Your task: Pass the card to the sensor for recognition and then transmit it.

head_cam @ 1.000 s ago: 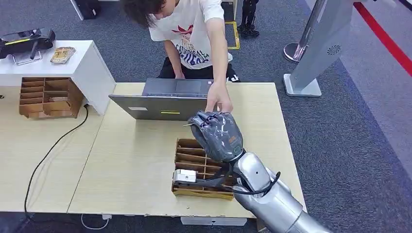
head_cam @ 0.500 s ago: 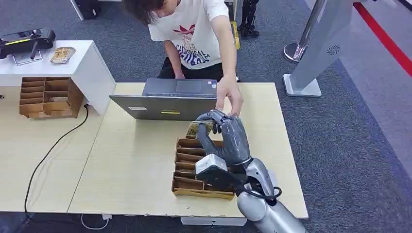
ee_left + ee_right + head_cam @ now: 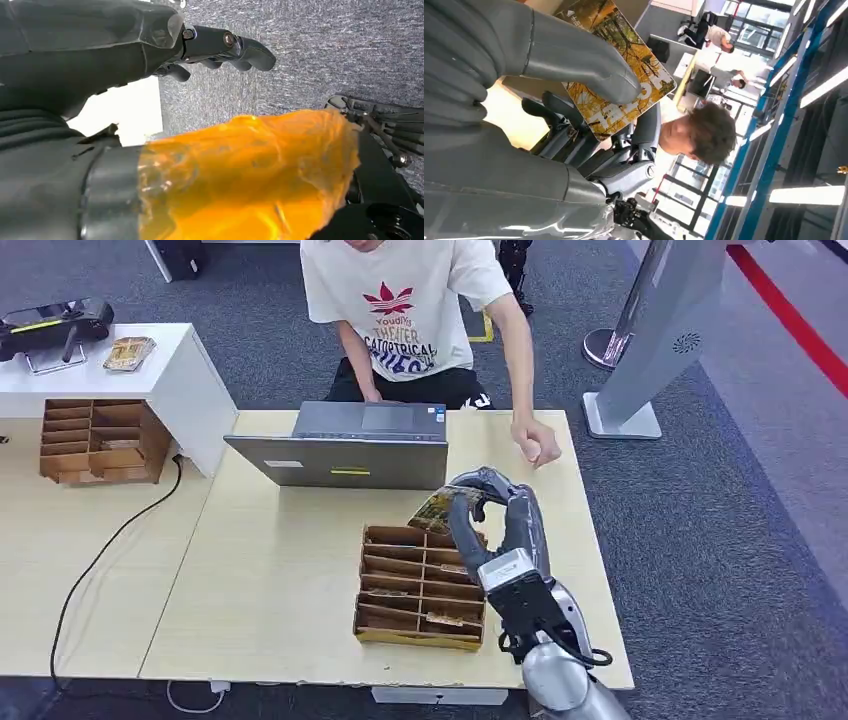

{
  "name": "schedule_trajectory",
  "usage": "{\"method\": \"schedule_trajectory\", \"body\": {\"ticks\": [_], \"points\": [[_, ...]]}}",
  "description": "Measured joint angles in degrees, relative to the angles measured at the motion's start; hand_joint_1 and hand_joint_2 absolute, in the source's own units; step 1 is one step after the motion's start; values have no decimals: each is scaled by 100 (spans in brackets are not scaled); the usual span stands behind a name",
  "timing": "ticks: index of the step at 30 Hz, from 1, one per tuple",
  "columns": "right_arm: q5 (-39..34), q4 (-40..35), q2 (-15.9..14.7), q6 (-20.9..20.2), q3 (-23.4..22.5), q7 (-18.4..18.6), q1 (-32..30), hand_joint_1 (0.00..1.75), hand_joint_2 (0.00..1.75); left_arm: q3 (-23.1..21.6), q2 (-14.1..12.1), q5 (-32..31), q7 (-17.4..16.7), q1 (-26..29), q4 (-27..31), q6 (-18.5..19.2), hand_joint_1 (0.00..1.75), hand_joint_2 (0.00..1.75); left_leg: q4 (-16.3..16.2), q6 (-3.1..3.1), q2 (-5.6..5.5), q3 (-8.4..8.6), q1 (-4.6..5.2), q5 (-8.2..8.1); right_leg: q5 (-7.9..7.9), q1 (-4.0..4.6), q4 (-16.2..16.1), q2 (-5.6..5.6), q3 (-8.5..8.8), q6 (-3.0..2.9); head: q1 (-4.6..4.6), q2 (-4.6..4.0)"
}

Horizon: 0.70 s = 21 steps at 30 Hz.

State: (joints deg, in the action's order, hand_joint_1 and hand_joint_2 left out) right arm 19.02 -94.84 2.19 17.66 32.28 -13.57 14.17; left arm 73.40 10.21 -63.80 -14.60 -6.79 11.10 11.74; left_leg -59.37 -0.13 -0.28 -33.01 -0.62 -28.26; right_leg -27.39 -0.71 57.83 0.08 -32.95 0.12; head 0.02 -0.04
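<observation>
Card (image 3: 441, 506) with yellow-leaved tree print pinched between thumb and fingers of right hand (image 3: 490, 515), held tilted in the air above far edge of cardboard divider tray (image 3: 418, 590). Same card (image 3: 616, 65) seen close in right wrist view, thumb (image 3: 579, 65) pressed across printed face. Tray on light wooden table (image 3: 280, 570), towards near right; open grey laptop (image 3: 345, 445) at far edge, just beyond the held card. Person's hand (image 3: 535, 443) closed in a fist to the right of laptop, apart from card. Left hand (image 3: 220, 45) seen over grey carpet, fingers partly extended, holding nothing visible; whether spread or curled cannot tell. Second divider tray (image 3: 100, 440) far left, under white cabinet (image 3: 150, 370).
</observation>
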Motion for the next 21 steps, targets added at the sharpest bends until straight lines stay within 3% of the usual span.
{"method": "schedule_trajectory", "body": {"ticks": [15, 21], "points": [[-26, -48, 0, -22, -90, -2, -61, 175, 175, 2, -2, 4, 2, 0, 0, 0, 0, 0, 0, 0, 0, 0, 0, 0, 0, 0, 0, 0, 0, 0, 0, 0], [-542, -192, -70, -96, -325, 7, -334, 175, 175, 55, -2, 116, 17, 4, 0, -4, 0, 0, 0, 1, -2, -1, 1, -1, 0, 0, -1, -1, -1, 0, 2, 0]]}}
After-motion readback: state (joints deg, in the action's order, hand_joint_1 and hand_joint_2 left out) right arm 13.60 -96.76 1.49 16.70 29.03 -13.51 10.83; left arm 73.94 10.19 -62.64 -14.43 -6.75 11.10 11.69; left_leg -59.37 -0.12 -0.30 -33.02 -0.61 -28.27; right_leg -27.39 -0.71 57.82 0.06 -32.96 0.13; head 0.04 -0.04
